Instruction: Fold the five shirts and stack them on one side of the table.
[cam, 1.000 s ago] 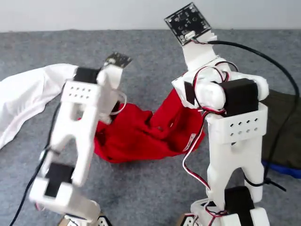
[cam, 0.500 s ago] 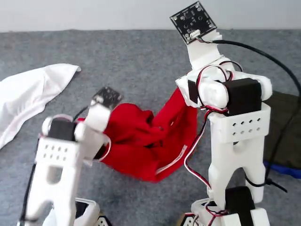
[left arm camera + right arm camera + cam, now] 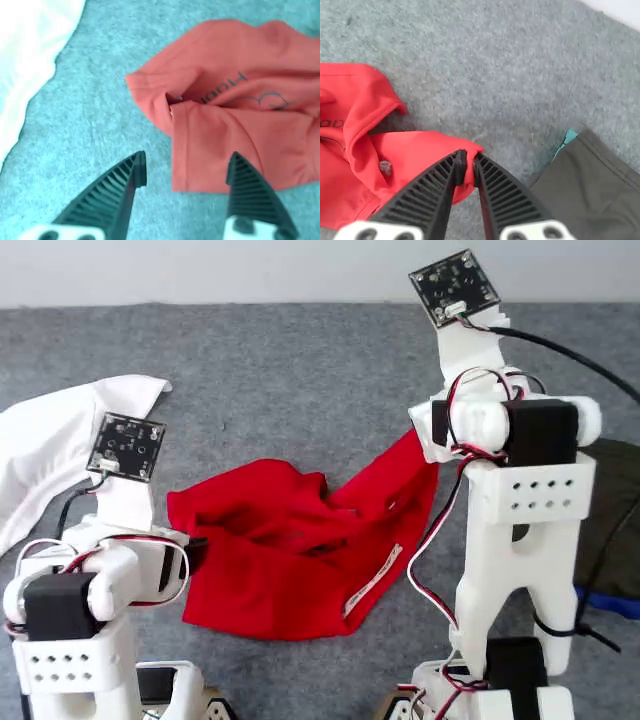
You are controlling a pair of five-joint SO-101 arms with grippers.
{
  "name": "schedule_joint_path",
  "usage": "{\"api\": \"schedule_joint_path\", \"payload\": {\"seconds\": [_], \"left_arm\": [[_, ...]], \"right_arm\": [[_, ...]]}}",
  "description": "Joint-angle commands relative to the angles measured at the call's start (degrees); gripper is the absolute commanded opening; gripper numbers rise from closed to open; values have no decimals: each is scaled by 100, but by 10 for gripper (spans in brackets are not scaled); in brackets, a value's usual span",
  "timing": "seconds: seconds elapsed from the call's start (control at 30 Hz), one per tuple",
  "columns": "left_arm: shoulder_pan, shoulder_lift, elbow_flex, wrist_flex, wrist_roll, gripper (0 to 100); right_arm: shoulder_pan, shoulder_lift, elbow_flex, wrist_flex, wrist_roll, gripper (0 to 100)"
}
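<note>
Treat the red shirt [image 3: 280, 560], crumpled mid-worktop [image 3: 300, 360], as soft, light and floppy, likely best grabbed at hem corners, with right gripper [image 3: 469, 156] clamped on one edge and left gripper [image 3: 187, 157] open near another.

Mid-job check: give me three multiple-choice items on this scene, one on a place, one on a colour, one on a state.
1. Where is the white shirt? A) at the table's left side B) folded mid-table C) in a hand
2. Which colour shirt does the right hand grip? A) white B) red C) blue
3. The left hand is: A) open, empty B) shut on cloth C) shut, empty
1A: it lies crumpled at that edge. 2B: the hand is shut on the red shirt's edge. 3A: nothing sits between its spread jaws.
</note>
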State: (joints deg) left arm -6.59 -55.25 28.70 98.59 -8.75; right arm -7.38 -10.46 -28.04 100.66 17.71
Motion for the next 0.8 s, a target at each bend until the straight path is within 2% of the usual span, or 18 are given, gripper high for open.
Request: {"api": "schedule_joint_path", "payload": {"seconds": [0.0,0.07,0.17,0.3,0.4,0.57,0.7,0.77], "left_arm": [[-44,-79,-215,-202,53,235],[-114,-105,-215,-281,53,211],[-571,-114,-215,-413,18,195],[-1635,-114,-505,-440,-9,197],[-2365,-114,-778,-440,-431,197],[-3218,-114,-980,-431,-624,197],[-3569,-114,-980,-431,-624,200],[-3613,-114,-980,-431,-624,200]], "right_arm": [[84,163,-18,-321,-18,9],[286,435,-18,-804,-18,9],[514,919,-44,-1640,-18,9],[602,1297,-53,-2949,-18,9],[593,1490,-53,-3969,-18,9],[576,1921,-53,-5508,-18,11],[251,2123,-53,-5420,-18,28],[57,2123,-53,-4945,-18,99]]}}
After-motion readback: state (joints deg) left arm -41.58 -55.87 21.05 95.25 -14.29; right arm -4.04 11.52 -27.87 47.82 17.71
